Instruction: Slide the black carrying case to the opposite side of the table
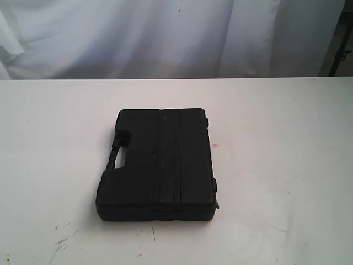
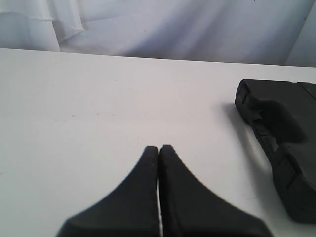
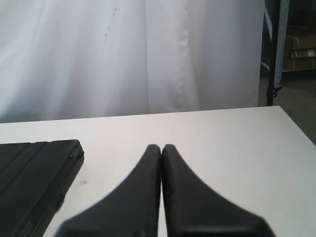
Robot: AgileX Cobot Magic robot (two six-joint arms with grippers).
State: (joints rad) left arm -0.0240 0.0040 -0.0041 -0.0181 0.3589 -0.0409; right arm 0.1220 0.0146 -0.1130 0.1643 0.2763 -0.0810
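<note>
We find the case [image 1: 159, 164] lying flat and closed just left of centre in the exterior frame, handle toward the left, on the white table [image 1: 287, 165], with neither arm in that view. Our left gripper [image 2: 159, 148] and right gripper [image 3: 161, 147] each show fingers pressed together on nothing, poised over bare tabletop to either side of the case and not touching it. We judge the slide finished: no push across is left to do.
</note>
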